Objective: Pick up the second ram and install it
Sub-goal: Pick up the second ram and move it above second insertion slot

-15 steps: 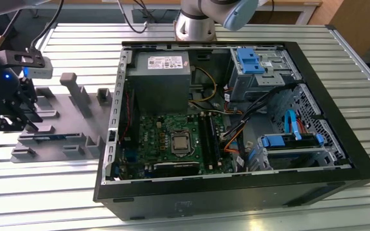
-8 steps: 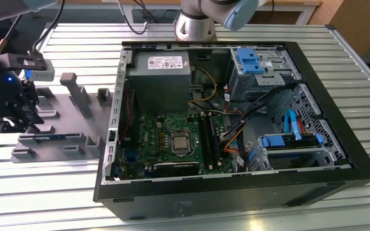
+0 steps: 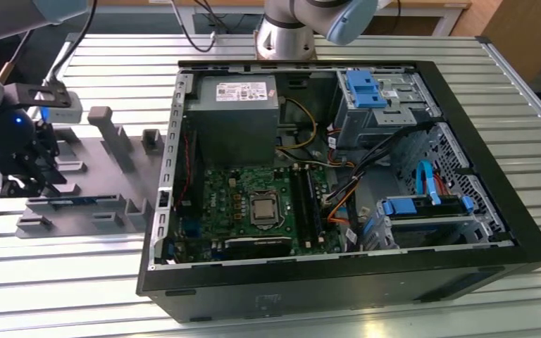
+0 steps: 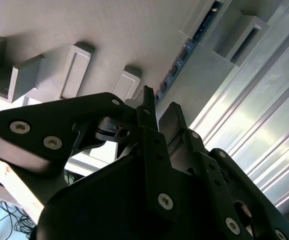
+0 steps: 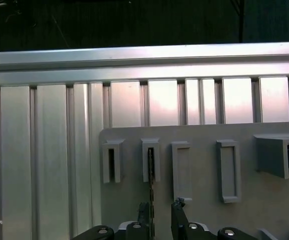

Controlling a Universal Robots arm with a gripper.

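End effector (image 5: 160,206), spread apart, straddles one second ram (image 5: 150,190) standing in gray holder (image 5: 199,132).

The second ram (image 3: 75,200), a thin dark-blue stick with small chips, stands on its long edge in the slots of the grey holder (image 3: 90,156), left of the computer case (image 3: 346,285) in the exterior view.

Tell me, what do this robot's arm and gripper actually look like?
The arm is a round silver-grey tube with pale blue caps at its joints. A black cable runs along it to the wrist, where a small blue light glows. The gripper is matte black: two slim fingers on hinged links, dotted with silver screw heads.
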